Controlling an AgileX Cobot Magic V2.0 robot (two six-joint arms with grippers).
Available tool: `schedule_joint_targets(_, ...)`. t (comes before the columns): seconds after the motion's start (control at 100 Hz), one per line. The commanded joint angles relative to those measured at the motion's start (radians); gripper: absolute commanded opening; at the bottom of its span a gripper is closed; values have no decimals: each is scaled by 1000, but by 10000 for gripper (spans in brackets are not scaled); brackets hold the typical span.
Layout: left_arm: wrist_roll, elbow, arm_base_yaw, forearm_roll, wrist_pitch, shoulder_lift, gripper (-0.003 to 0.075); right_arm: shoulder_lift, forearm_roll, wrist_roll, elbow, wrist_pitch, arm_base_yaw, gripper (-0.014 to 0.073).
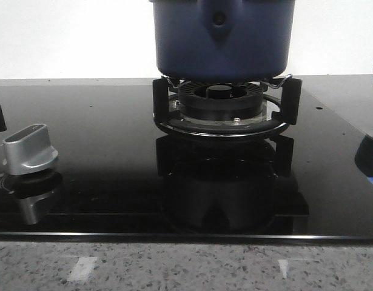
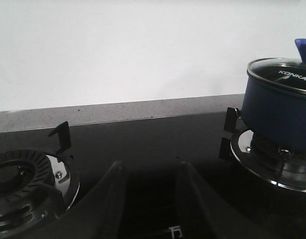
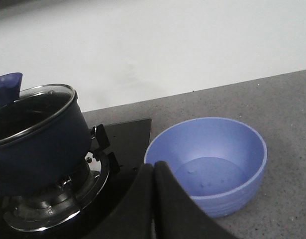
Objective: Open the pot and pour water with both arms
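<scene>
The left tool [image 2: 148, 199] hangs low over the black glass cooktop [image 1: 101, 121], its two dark fingers [image 2: 105, 199] spread apart with nothing between them. It sits between the two burners: a bare burner [image 2: 23, 184] to one side and the pot's burner to the other.

The right tool [image 3: 153, 204] has its fingers pressed together, tips meeting in a thin seam, gripping nothing. It hovers at the edge of the cooktop, between the pot and a lighter blue bowl [image 3: 210, 162] that stands on the grey speckled table [image 3: 272, 99] just off the glass. The bowl looks empty, as far as the view shows.

The pot [image 1: 222, 36], dark blue and straight-walled, stands on the burner grate [image 1: 225, 103] at the middle of the cooktop, its pointed handle mount with a round hole facing forward. A glass lid [image 2: 284, 74] with a metal rim covers it, lettered KONKA, with a blue knob on top. Well to the left of the pot, a silver control knob [image 1: 30, 150] rises from the glass.
</scene>
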Motion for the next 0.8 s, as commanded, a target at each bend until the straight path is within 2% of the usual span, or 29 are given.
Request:
schedule_joint_targets(0.0, 28, -82, -11, -28, -51, 78, 304, 24, -13, -23, -47, -58, -5, -74)
schedule_joint_targets(0.14, 45, -136, -79, -38, -58, 161, 274, 24, -23, -23, -52, -29, -5, 4)
schedule_joint_targets(0.34, 89, -192, -277, -40, -60, 291, 271, 24, -24, -23, -52, -8, -5, 286)
schedule_joint_targets(0.41, 89, -213, -353, -40, -92, 341, 281, 24, -24, -23, -52, -8, -5, 347)
schedule_joint_targets(0.59, 89, -236, -519, -40, -312, 438, 399, 24, -24, -23, -52, -8, -5, 363)
schedule_joint_targets(0.79, 89, -296, -682, 15, -359, 534, 400, 24, -24, -23, -52, -6, -5, 363)
